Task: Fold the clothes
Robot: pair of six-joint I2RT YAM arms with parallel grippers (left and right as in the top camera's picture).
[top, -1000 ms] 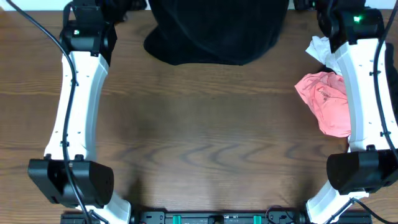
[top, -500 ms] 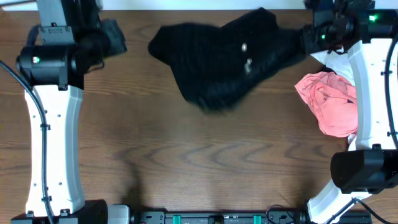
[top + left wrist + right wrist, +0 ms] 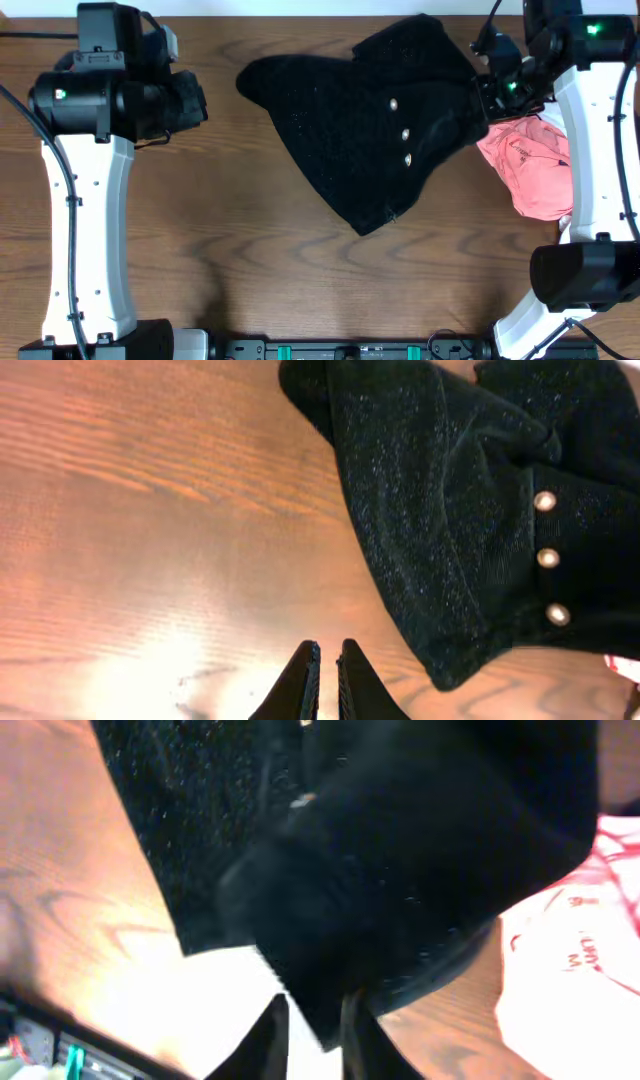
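Both arms have long white plastic links [image 3: 75, 230] between bulky black joint housings [image 3: 85, 95]. A small green light [image 3: 60, 96] glows on each upper housing. Thin black cables [image 3: 68, 240] run along the white shells. The left gripper [image 3: 328, 650] and the right gripper [image 3: 313, 1005] have slim black tapering fingers [image 3: 298, 685].

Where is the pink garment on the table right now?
In the overhead view, the pink garment lies crumpled on the right side of the table, next to the right arm and just right of the black knit top.
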